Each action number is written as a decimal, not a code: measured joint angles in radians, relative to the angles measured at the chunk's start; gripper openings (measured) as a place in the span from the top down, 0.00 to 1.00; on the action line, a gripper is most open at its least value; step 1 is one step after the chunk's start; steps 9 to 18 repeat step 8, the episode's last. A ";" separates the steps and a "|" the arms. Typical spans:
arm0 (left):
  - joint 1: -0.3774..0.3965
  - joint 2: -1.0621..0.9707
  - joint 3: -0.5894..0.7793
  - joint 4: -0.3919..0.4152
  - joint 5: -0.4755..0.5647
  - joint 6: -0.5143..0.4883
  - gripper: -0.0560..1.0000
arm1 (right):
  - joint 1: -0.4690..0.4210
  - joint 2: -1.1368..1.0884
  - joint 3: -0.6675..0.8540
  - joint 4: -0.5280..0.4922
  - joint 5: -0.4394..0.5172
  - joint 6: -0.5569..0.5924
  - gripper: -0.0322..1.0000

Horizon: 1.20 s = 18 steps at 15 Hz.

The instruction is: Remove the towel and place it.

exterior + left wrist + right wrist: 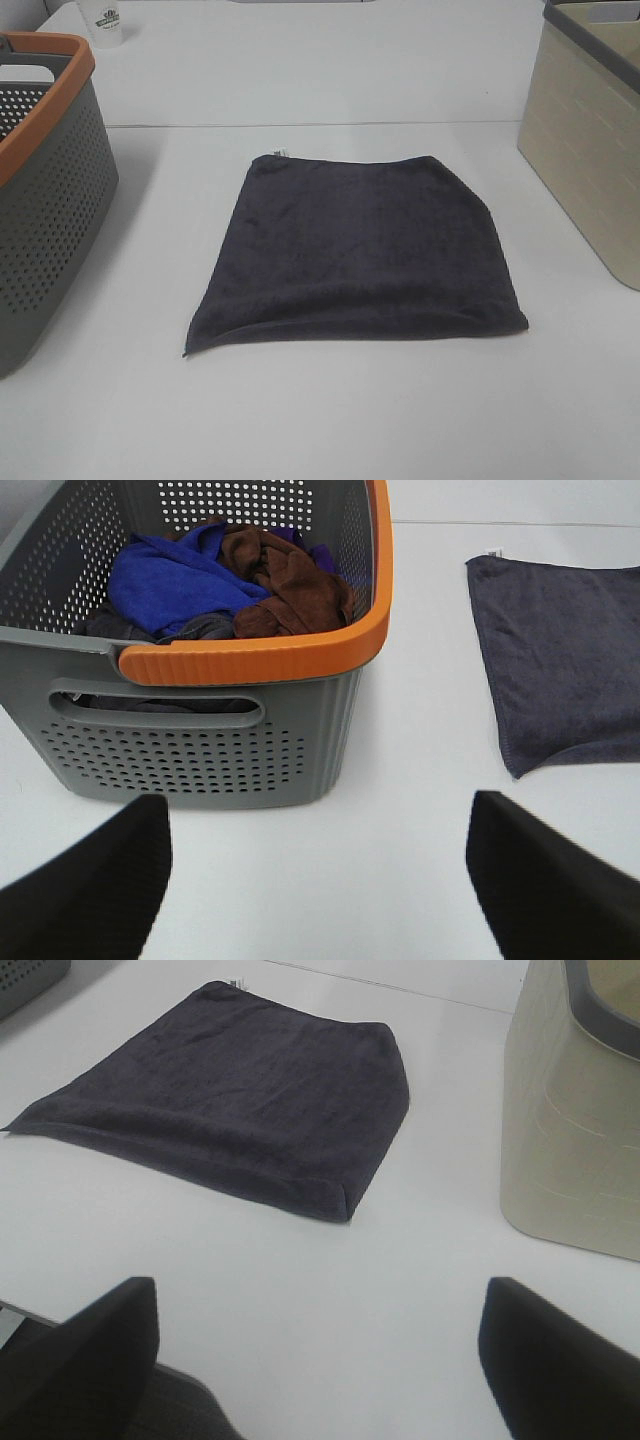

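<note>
I'm seeing the towel (365,245) lying spread out flat on the white table (330,410), between the grey basket with the orange rim (45,190) and the beige basket (590,140), touching neither. My left gripper (320,880) is hanging with its fingers (95,890) spread wide just beside the grey basket, where blue and brown cloths (230,580) are sitting. My right gripper (320,1360) is hovering equally spread over bare table near the towel's front corner, gripping nothing.
</note>
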 joint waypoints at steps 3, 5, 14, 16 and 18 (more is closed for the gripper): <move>0.000 0.000 0.000 0.000 0.000 0.000 0.23 | 0.000 0.000 0.000 0.000 0.000 0.000 0.15; 0.000 0.000 0.000 0.000 0.000 0.000 0.23 | 0.000 0.000 0.000 0.000 0.000 0.000 0.15; 0.000 0.000 0.000 0.000 0.000 0.001 0.23 | 0.000 0.000 0.000 0.000 0.000 0.000 0.15; 0.000 0.000 0.000 0.000 0.000 0.001 0.23 | 0.000 0.000 0.000 0.000 0.000 0.000 0.15; 0.000 0.000 0.000 0.000 0.000 0.001 0.23 | 0.000 0.000 0.000 0.000 0.000 0.000 0.15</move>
